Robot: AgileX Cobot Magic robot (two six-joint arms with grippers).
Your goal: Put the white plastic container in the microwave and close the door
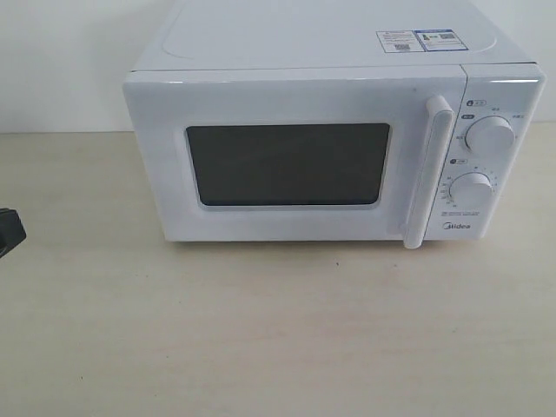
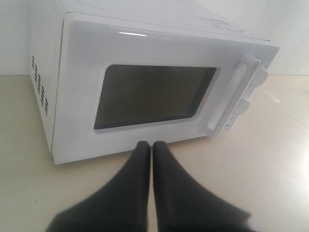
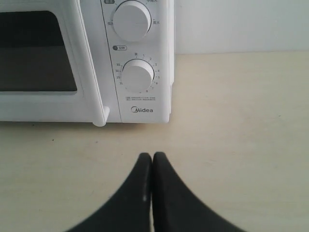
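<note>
Microwave at the rear of the table, door left of two stacked dials

This looks like a robotics lab or test bench set up as a kitchen corner. A white Midea microwave with label stickers on its top stands on a pale wood-grain table before a plain white wall. The black left gripper and right gripper of the arms, seen from wrist cameras, point to a lab rather than a home
</note>
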